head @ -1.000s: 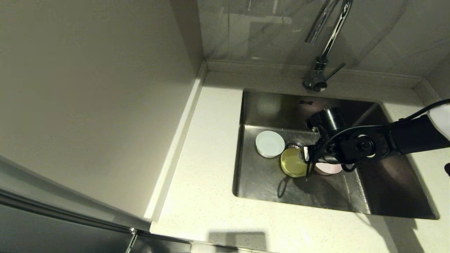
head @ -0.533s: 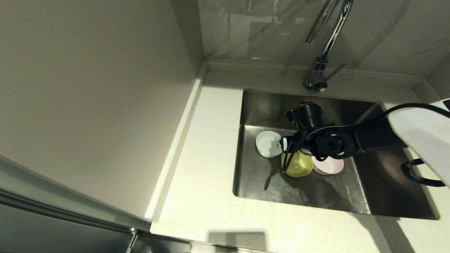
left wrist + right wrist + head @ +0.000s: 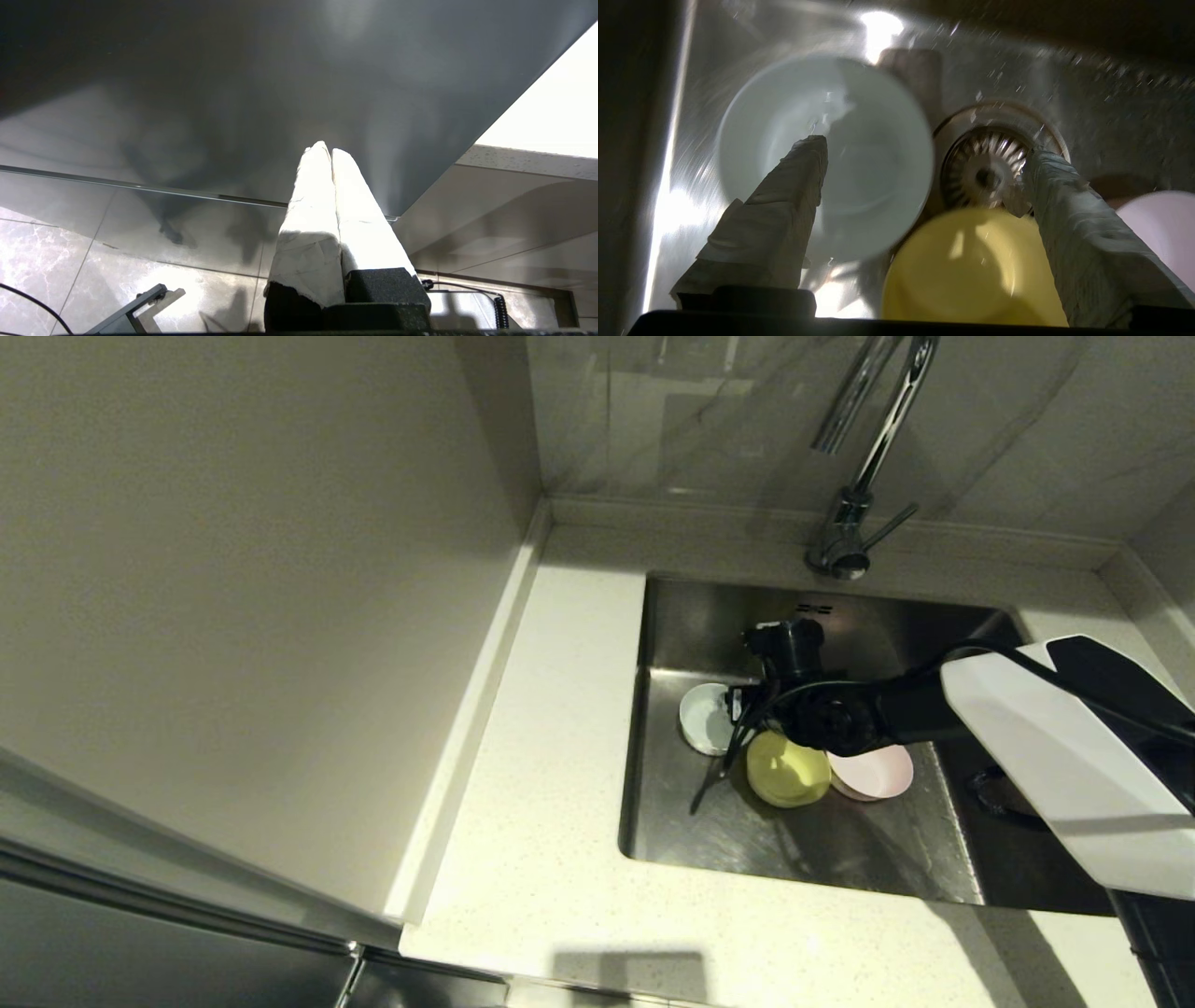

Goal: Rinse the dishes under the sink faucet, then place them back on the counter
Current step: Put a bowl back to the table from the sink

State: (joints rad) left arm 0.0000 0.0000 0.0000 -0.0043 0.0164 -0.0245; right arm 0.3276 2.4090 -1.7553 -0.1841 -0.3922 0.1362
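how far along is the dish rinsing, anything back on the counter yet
Nothing looks finished. All three bowls sit in the sink: white bowl, yellow bowl, pink bowl. No water shows at the faucet, and the counter holds no bowl. In hand: the right gripper is open over the white bowl and drain, gripping nothing. The left gripper is shut, away from the sink. Left: rinsing and returning all three.

No readable text or markings.

Three bowls [image 3: 792,756] in the sink [image 3: 840,859], faucet [image 3: 854,513] behind, counter [image 3: 551,728] left
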